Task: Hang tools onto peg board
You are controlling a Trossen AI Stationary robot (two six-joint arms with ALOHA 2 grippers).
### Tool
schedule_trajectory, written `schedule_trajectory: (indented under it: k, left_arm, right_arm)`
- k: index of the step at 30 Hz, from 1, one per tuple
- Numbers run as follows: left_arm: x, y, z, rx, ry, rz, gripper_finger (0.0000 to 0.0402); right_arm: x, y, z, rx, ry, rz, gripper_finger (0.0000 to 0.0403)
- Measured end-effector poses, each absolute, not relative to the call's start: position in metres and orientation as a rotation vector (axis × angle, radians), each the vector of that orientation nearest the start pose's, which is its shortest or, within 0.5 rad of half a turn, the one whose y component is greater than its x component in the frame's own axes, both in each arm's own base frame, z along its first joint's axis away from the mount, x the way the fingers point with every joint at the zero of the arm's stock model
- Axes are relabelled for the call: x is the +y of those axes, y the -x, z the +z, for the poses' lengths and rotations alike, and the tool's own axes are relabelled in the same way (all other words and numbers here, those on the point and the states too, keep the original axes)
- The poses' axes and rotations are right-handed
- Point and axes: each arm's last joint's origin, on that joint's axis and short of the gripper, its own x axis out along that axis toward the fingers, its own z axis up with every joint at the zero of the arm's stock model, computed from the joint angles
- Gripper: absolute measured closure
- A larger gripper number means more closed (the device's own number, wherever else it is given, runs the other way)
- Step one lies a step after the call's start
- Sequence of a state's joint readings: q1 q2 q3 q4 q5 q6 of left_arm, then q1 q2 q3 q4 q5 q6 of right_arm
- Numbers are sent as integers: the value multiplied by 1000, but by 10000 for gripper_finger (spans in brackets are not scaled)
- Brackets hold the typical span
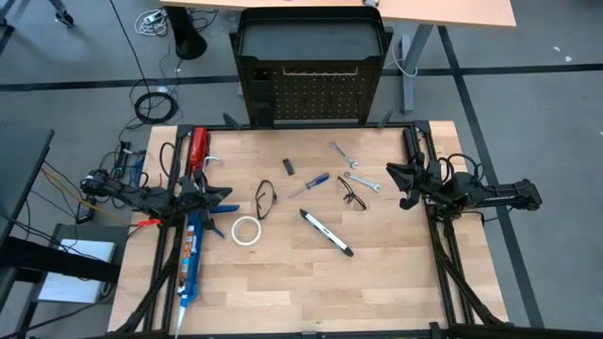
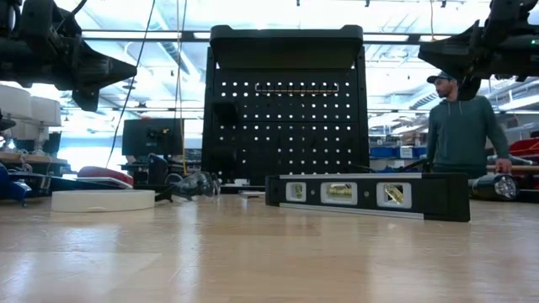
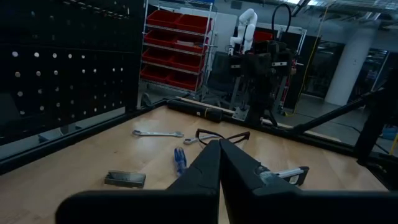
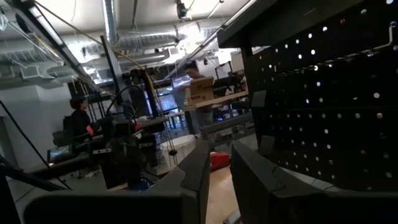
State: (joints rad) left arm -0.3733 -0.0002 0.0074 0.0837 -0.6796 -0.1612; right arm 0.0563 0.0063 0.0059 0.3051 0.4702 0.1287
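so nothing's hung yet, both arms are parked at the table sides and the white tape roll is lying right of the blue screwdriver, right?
Not quite: in the high view the white tape roll lies left of the blue screwdriver, nearer the left gripper. The rest holds: the peg board is bare, and the right gripper waits at the other side.

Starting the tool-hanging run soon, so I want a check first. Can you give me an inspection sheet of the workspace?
Surface: wooden table, dry, flat.
Job's things: wrenches, screwdriver, glasses, tape roll, level all lying loose; peg board bare.
Clutter: caulking gun, red-handled tool at left edge.
Grippers: left gripper shut, empty; right gripper nearly closed, empty.
Cables: coils on floor.
Surroundings: person behind table.
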Motion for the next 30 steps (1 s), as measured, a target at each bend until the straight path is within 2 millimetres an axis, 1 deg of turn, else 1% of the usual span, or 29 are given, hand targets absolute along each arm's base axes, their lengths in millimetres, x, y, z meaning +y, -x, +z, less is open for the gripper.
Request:
schedule_trajectory:
  k: [26,28,30]
  left_arm:
    - [-16,-91,174,-104,206,299,387]
    - [-16,-91,174,-105,206,299,387]
    - [-16,-91,174,-108,209,299,387]
  right_arm:
    - [-8,-91,193,-323,-206,-391,330]
    - [-8,-91,193,-327,-226,-388,330]
    - [-8,-91,193,-334,-281,-369,330]
